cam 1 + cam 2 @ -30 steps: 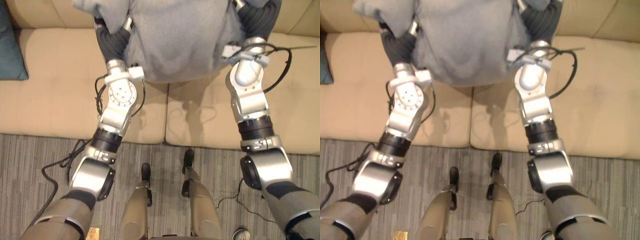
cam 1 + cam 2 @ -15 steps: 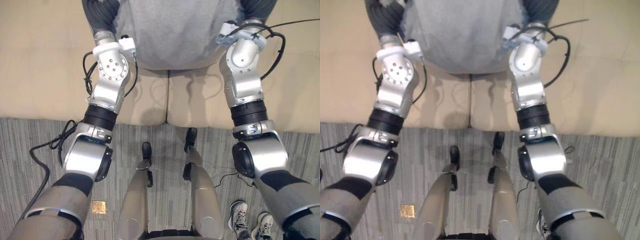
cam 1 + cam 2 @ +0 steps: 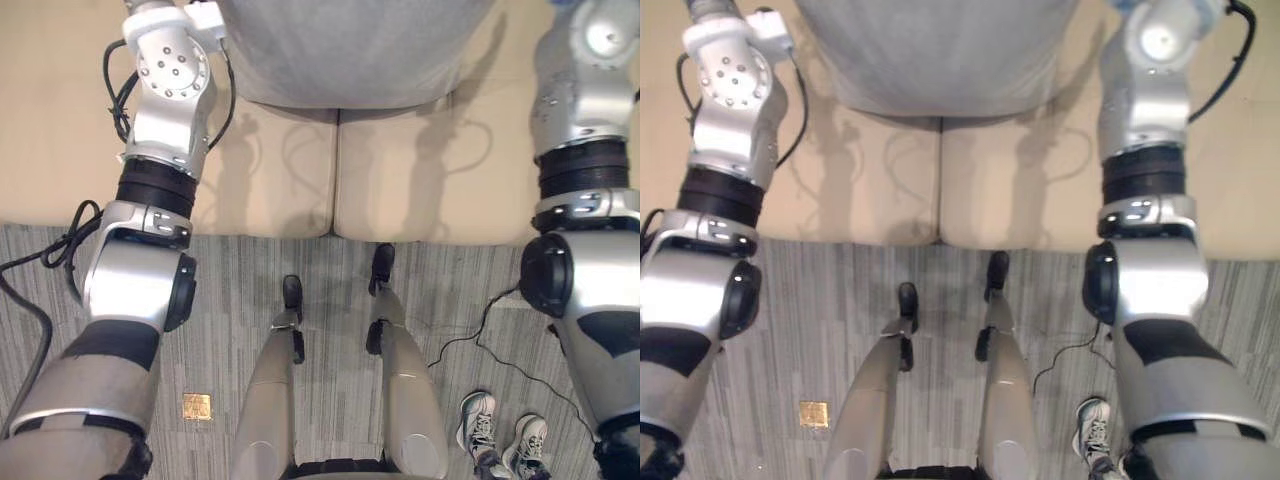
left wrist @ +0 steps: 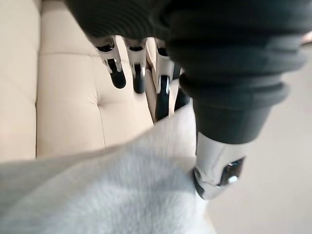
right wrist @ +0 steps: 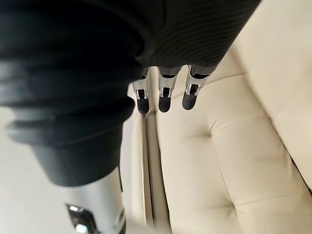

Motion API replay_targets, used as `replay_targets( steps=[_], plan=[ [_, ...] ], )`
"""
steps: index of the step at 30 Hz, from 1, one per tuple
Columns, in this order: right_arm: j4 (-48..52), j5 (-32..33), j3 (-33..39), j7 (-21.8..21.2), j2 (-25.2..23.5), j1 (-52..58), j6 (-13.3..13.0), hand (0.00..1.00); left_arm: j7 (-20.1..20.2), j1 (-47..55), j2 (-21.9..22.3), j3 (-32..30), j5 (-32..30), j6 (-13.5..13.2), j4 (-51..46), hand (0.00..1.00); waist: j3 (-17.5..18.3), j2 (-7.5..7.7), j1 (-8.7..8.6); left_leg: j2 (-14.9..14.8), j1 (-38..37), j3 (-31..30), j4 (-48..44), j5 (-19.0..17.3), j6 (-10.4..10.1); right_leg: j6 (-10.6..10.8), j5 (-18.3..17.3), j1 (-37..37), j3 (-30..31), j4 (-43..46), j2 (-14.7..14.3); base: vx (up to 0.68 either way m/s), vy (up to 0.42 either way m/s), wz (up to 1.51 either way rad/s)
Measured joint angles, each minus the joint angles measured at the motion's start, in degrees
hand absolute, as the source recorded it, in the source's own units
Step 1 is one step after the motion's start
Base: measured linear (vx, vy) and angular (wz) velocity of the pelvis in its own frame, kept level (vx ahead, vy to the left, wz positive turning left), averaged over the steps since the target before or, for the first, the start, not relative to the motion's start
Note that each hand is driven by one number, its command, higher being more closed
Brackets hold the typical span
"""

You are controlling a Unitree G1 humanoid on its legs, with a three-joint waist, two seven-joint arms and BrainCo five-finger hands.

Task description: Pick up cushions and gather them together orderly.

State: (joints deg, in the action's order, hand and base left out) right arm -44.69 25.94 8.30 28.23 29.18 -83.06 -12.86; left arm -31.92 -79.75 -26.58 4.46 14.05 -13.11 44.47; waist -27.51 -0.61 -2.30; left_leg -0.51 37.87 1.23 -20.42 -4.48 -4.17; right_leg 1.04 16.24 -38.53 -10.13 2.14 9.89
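A grey cushion (image 3: 350,50) lies on the beige sofa seat (image 3: 280,180), over the seam between two seat pads. My two arms reach up on either side of it. In the left wrist view my left hand (image 4: 138,73) has its fingers straight above the seat, and the grey cushion (image 4: 107,195) lies against the thumb side without being gripped. In the right wrist view my right hand (image 5: 165,95) hangs with straight fingers over the bare sofa seat (image 5: 204,161), holding nothing.
The sofa's front edge meets a grey striped carpet (image 3: 230,290). A person's sneakers (image 3: 500,440) stand on the carpet at the lower right. A small brass plate (image 3: 196,406) sits in the floor at the lower left.
Both hands have gone from curled on the cushion's sides to straight fingers, and the arms have spread outward away from it. The camera has shifted, so more floor shows.
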Motion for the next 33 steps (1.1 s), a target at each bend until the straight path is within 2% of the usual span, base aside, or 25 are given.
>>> replay_targets(
  steps=[5, 7, 8, 10, 11, 12, 13, 14, 15, 16, 17, 18, 19, 20, 23, 25, 26, 28, 33],
  plan=[
    [0.5, 8.9, 0.6, -1.9, 0.4, 1.6, -0.3, 0.00, 1.2, -0.6, -1.2, -3.5, 4.8, 0.0, -1.1, 0.00, 0.0, 0.01, 0.63, -0.1, -1.3, 0.8, -0.2, -0.1, 0.2, 0.4, 0.9, 0.7, 1.3, 0.0, 0.0, -0.01, -0.018, -0.09],
    [3.5, 12.3, 0.6, -3.0, 0.9, 6.1, -0.9, 0.00, 1.3, 2.1, -1.5, -4.5, 6.5, -0.1, -6.0, 0.00, 0.0, 0.01, 0.69, -0.1, -2.1, 1.1, 0.0, -0.2, 0.4, 0.7, 1.0, 1.9, 1.7, -0.7, 0.0, 0.00, -0.012, -0.03],
    [7.6, 12.8, 0.6, -3.9, 1.2, 11.8, -1.5, 0.00, 2.0, 6.2, -1.6, -5.3, 7.0, -0.8, -11.6, 0.00, 0.0, 0.04, 0.56, -0.2, -2.9, 0.9, 0.4, -0.3, 0.5, 2.4, -0.7, 3.6, 1.9, -2.4, -0.2, -0.02, -0.027, 0.04],
    [12.3, 12.6, 0.6, -5.3, 1.1, 19.3, -2.0, 0.00, 2.2, 13.4, -1.8, -5.9, 7.0, -2.1, -18.4, 0.00, 0.0, 0.04, 0.52, -0.5, -4.4, 0.9, 0.9, -0.1, 0.2, 3.3, -1.7, 4.8, 1.9, -2.4, -0.7, 0.00, -0.046, 0.01],
    [13.2, 12.4, 0.7, -5.7, 1.1, 21.2, -2.1, 0.00, 2.2, 15.3, -1.8, -5.9, 7.0, -2.3, -19.8, 0.00, 0.0, 0.04, 0.52, -0.7, -4.9, 0.8, 1.0, -0.1, 0.2, 3.2, -1.7, 5.2, 1.9, -2.3, -0.8, 0.04, -0.062, 0.00],
    [16.5, 12.2, 1.5, -6.8, 0.5, 27.5, -2.2, 0.00, 2.6, 21.4, -0.7, -6.0, 6.9, -2.8, -23.7, 0.00, 0.0, 0.04, 0.49, -1.0, -6.3, 0.6, 1.6, -0.2, 0.0, 2.5, -1.2, 6.6, 1.7, -2.3, -1.0, 0.04, -0.034, -0.02],
    [19.4, 12.2, 3.0, -7.6, -0.7, 32.3, -2.3, 0.00, 3.2, 26.0, 1.1, -6.5, 6.8, -2.9, -26.6, 0.00, 0.1, 0.05, 0.55, -1.2, -7.5, 0.5, 2.0, -0.5, -0.3, 2.5, -1.3, 7.5, 1.5, -2.4, -1.2, 0.08, -0.054, -0.07],
    [26.1, 11.1, 5.6, -9.3, -4.4, 42.3, -2.6, 0.00, 4.5, 35.3, 6.4, -7.1, 6.4, -2.9, -31.7, 0.00, 0.1, 0.10, 0.66, -1.5, -9.9, 0.7, 2.6, -1.0, -0.4, 1.7, -1.9, 9.7, 1.4, -2.4, -1.5, 0.06, -0.026, -0.07],
    [26.4, 10.9, 5.6, -9.4, -4.6, 42.8, -2.6, 0.00, 4.7, 35.8, 6.7, -7.1, 6.4, -2.9, -31.9, 0.00, 0.1, 0.10, 0.68, -1.5, -10.0, 0.7, 2.7, -1.0, -0.4, 1.7, -1.9, 9.8, 1.4, -2.4, -1.5, 0.09, -0.017, -0.11],
    [30.4, 9.2, 6.0, -10.6, -8.0, 51.1, -2.5, 0.00, 6.4, 43.9, 11.9, -6.1, 6.4, -2.8, -34.3, 0.00, 0.3, 0.08, 0.75, -1.7, -13.0, 1.1, 4.0, -1.2, -0.4, 1.6, -2.1, 12.0, 1.4, -2.5, -1.7, 0.09, 0.007, -0.09],
    [32.5, 6.1, 6.0, -12.4, -11.3, 58.2, -2.5, 0.00, 9.0, 51.5, 16.2, -4.2, 6.3, -2.8, -34.9, 0.00, 1.9, 0.11, 0.72, -1.7, -14.9, 1.3, 5.3, -1.4, -0.2, 1.6, -3.1, 13.2, 1.4, -2.4, -1.9, 0.10, 0.005, -0.08],
    [33.1, 5.2, 5.8, -13.0, -12.5, 60.7, -2.5, 0.00, 9.8, 53.9, 17.3, -3.4, 6.3, -2.8, -34.9, 0.00, 3.2, 0.12, 0.71, -1.7, -14.8, 1.3, 5.4, -1.6, -0.2, 1.6, -3.5, 13.1, 1.5, -2.5, -1.9, 0.11, 0.002, -0.05],
    [34.0, 2.9, 4.9, -14.6, -15.3, 67.1, -2.4, 0.00, 12.1, 60.5, 19.8, -1.2, 6.2, -2.6, -34.9, 0.00, 5.4, 0.08, 0.78, -2.0, -15.3, 1.4, 5.4, -2.2, -0.2, 1.5, -4.5, 13.7, 1.4, -2.6, -2.0, 0.11, 0.003, -0.06],
    [34.1, -0.8, 4.8, -16.8, -18.1, 72.5, -2.1, 0.00, 15.4, 65.8, 21.3, -0.3, 5.5, -2.3, -34.6, 0.00, 5.5, 0.06, 1.00, -2.3, -17.6, 1.4, 5.7, -2.6, -0.4, 1.4, -4.9, 15.7, 1.4, -2.5, -2.3, 0.11, 0.004, -0.09],
    [32.8, -6.2, 4.6, -19.4, -23.0, 82.5, -1.6, 0.00, 20.6, 74.2, 22.9, -0.1, 3.5, -1.5, -30.1, 0.00, 8.1, 0.03, 1.42, -2.8, -21.2, 1.5, 6.8, -3.0, -0.5, 1.4, -6.1, 18.7, 1.4, -2.4, -3.0, 0.09, -0.010, -0.06],
    [28.8, -8.7, 4.5, -20.6, -24.7, 87.2, -1.0, 0.00, 22.7, 78.1, 23.0, -0.4, 2.3, -0.9, -23.4, 0.00, 10.2, 0.10, 1.44, -2.9, -24.0, 1.6, 8.0, -3.0, -0.5, 1.4, -6.6, 20.9, 1.3, -2.5, -3.0, 0.07, 0.004, -0.01],
    [27.2, -9.6, 4.5, -20.9, -24.8, 87.8, -0.8, 0.00, 23.3, 78.7, 23.0, -0.7, 1.5, -0.5, -21.2, 0.00, 10.7, 0.12, 1.40, -2.9, -24.6, 1.6, 8.4, -3.0, -0.5, 1.6, -6.8, 21.6, 1.3, -2.5, -3.0, 0.04, 0.015, -0.02],
    [19.5, -12.5, 4.6, -21.5, -25.3, 90.2, 0.1, 0.00, 25.0, 80.8, 23.0, -1.9, -1.0, 0.9, -10.5, 0.00, 13.2, 0.24, 1.39, -2.9, -28.2, 1.6, 9.8, -3.4, -0.5, 1.9, -7.9, 25.0, 1.2, -3.0, -3.1, 0.00, 0.000, 0.00],
    [6.2, -12.4, 5.0, -21.9, -27.0, 92.4, 1.6, 0.00, 26.0, 84.0, 22.9, -5.1, -4.1, 2.8, 4.3, 0.00, 17.4, 0.84, 1.44, -2.7, -33.7, 2.3, 12.3, -3.8, -0.4, 2.5, -8.1, 30.4, 1.4, -6.0, -3.1, 0.04, 0.027, -0.06]
  ],
)
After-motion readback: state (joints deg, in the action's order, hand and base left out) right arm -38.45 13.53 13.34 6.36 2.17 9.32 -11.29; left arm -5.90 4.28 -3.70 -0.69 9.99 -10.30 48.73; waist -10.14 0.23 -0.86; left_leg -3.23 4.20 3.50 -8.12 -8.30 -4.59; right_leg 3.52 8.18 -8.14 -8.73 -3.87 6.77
